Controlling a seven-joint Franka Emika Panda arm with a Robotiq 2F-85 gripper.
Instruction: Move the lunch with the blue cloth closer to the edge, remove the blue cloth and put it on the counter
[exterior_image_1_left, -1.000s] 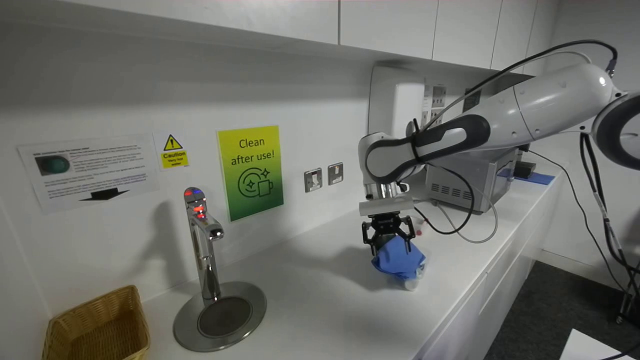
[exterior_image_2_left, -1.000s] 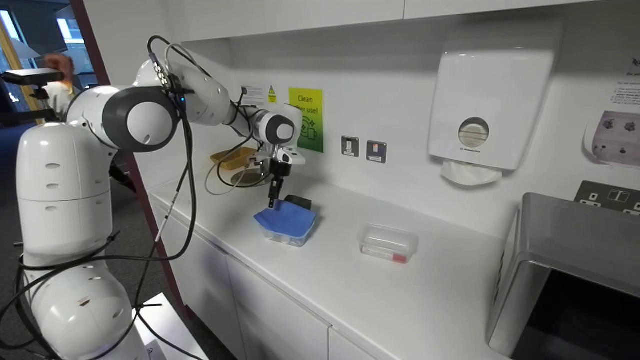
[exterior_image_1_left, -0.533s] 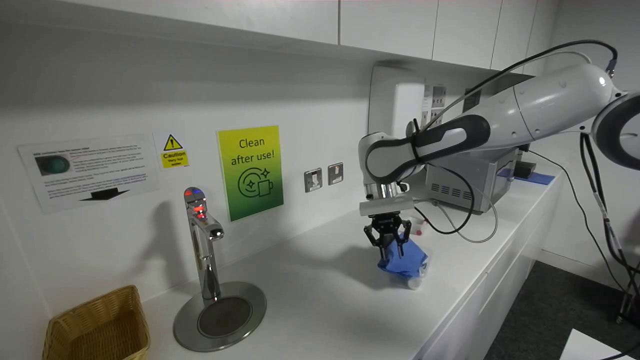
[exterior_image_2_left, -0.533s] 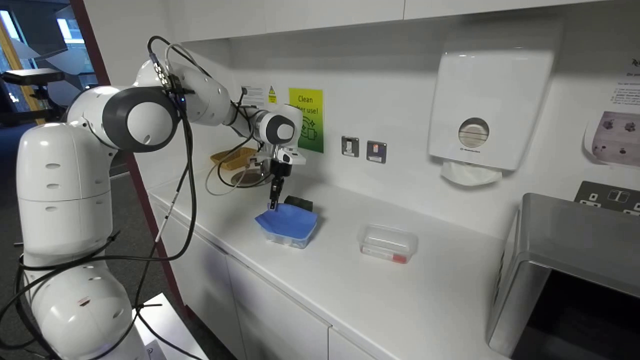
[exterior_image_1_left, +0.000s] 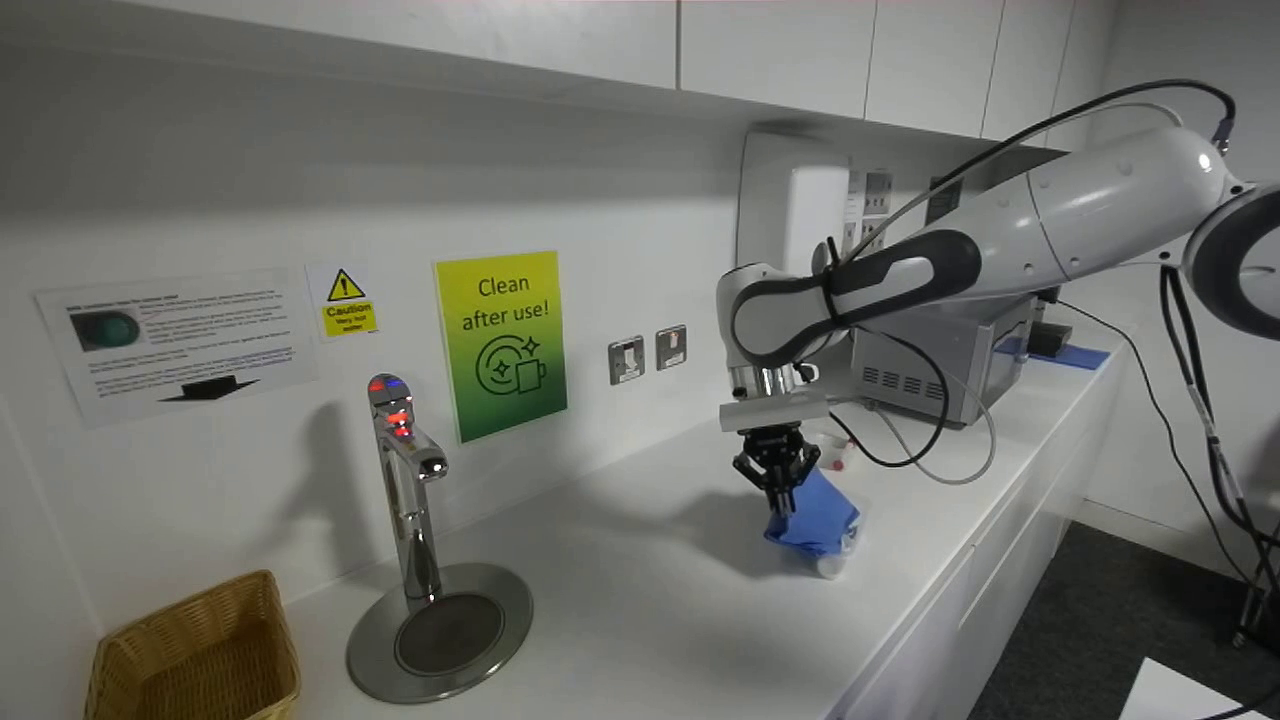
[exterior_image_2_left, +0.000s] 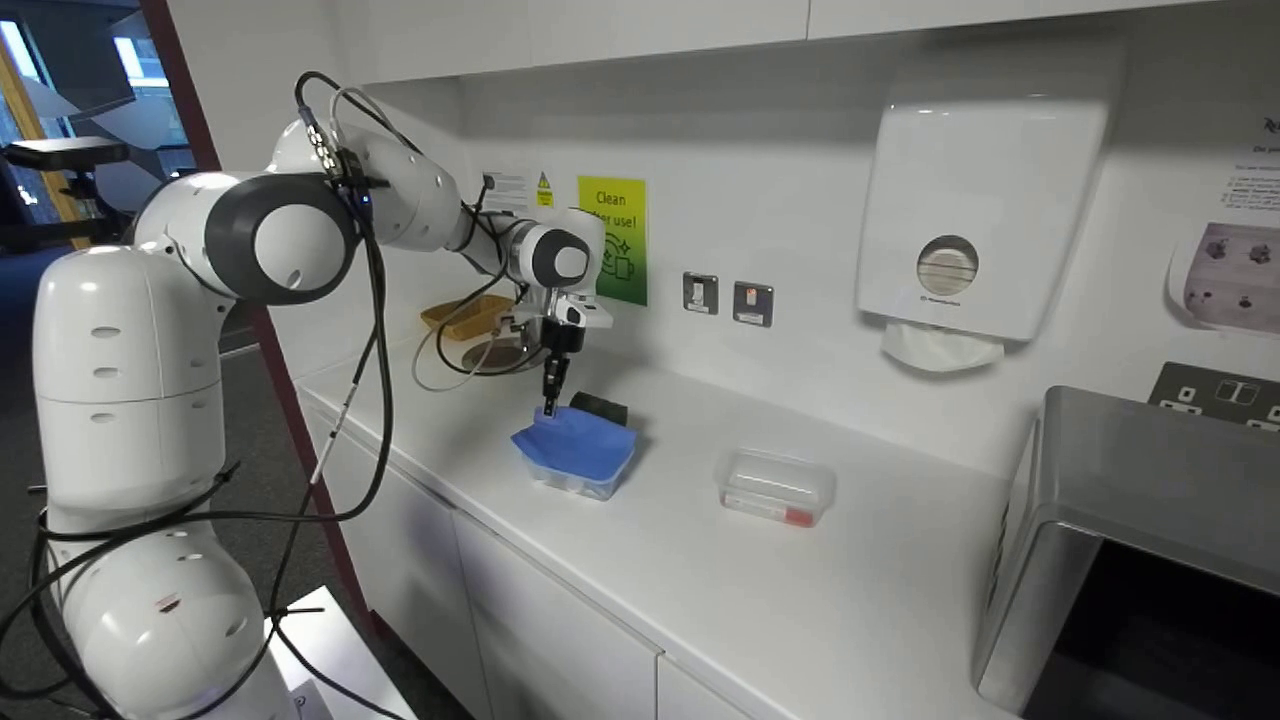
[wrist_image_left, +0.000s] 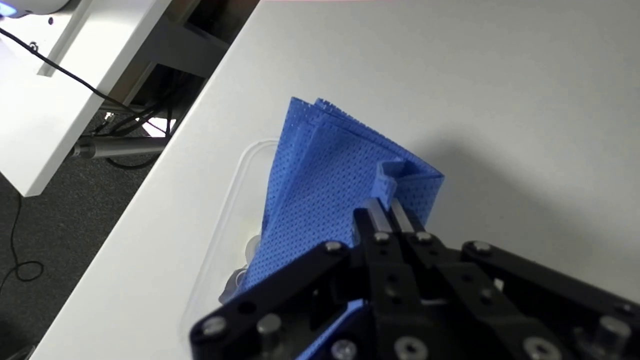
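Note:
The blue cloth (wrist_image_left: 320, 190) lies folded over the top of the lunch, a low clear container (wrist_image_left: 217, 270) whose left side shows past the fabric. In both exterior views the lunch (exterior_image_2_left: 578, 484) rests on the white counter (exterior_image_1_left: 640, 600), back from the straight front edge (wrist_image_left: 150, 177). My gripper (wrist_image_left: 387, 210) points down at the cloth's corner on the side away from that edge. A small fold of fabric is pinched between its fingertips. Seen in an exterior view, the gripper (exterior_image_2_left: 550, 412) reaches the cloth from above. My fingers hide part of the container.
A dark block (exterior_image_2_left: 600, 406) stands right behind the lunch. An uncovered clear tub (exterior_image_2_left: 775, 487) sits further along, before the grey appliance (exterior_image_2_left: 1140, 500). Towards the opposite end are a tap (exterior_image_1_left: 408, 490), a round steel sink (exterior_image_1_left: 450, 635) and a wicker basket (exterior_image_1_left: 195, 650).
My fingers have come together from wide apart, gathering a fold of the cloth. The cloth and container have shifted slightly along the counter; the arm stays nearly where it was.

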